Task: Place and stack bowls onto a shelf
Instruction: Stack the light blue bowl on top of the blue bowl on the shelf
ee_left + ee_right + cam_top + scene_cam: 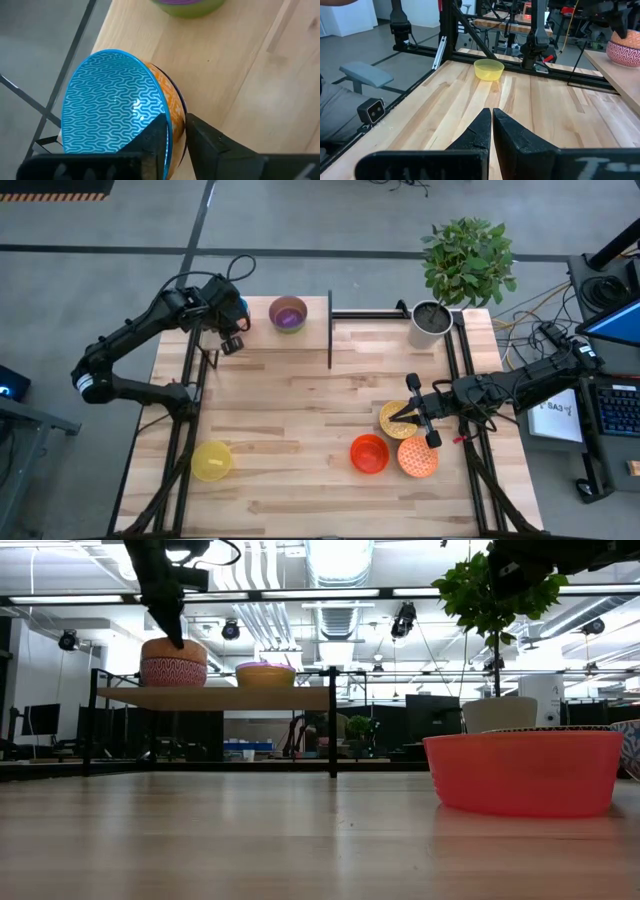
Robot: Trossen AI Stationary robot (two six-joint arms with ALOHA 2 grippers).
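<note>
On the shelf (230,697), near its left end, an orange bowl with a blue patterned inside (115,105) rests tilted in a red-and-white patterned bowl (172,671). My left gripper (177,137) comes down on it from above, slightly open, one finger inside the rim and one outside. A purple bowl nested in a green one (288,313) stands farther right on the shelf. My right gripper (420,416) waits shut and level above the table's right side, beside the speckled yellow bowl (394,418), the speckled orange bowl (417,457) and the red-orange bowl (369,453). A yellow bowl (211,461) sits near left. My left gripper straddles the orange bowl's near rim (169,116), one finger (156,135) inside and one (202,136) outside, slanting down from above. A strip of the orange wall shows between the rim and the outer finger. Whether either finger touches the bowl I cannot tell.
A white plant pot (430,323) with a leafy plant stands at the table's far right corner. The shelf's black frame post (330,330) rises at its right end. Bare tabletop (300,410) lies between the shelf and the near bowls.
</note>
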